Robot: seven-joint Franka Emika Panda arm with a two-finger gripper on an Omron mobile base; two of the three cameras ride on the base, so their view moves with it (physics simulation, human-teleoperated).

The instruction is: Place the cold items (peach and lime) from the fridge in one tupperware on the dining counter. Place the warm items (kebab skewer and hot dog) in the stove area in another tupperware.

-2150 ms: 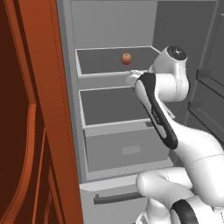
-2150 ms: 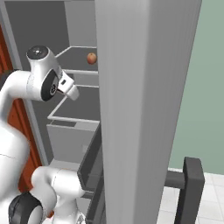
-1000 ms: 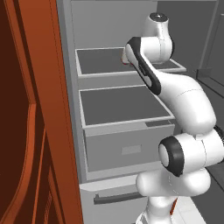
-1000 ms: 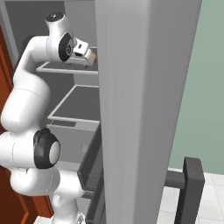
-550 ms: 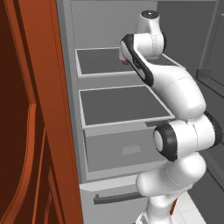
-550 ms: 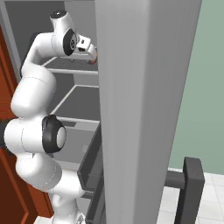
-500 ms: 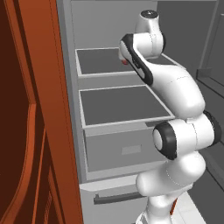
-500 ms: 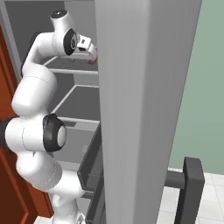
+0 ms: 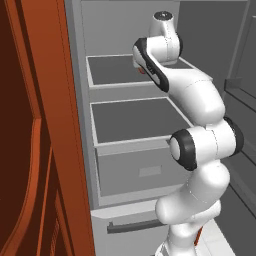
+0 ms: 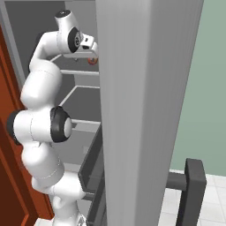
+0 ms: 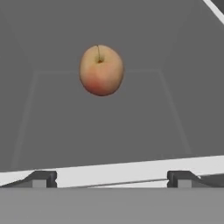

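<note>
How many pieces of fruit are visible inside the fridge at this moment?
1: a small round orange-red peach on the grey upper fridge shelf, ahead of the open hand. The arm hides part of the shelves, so others may be hidden.

One peach (image 11: 101, 70) sits in the fridge (image 9: 75, 125). Below it, the fridge holds two pale shelves (upper (image 9: 112, 70), lower (image 9: 132, 120)) and one drawer (image 9: 140, 172). One orange-brown cabinet panel (image 9: 35, 150) stands beside the fridge.
</note>
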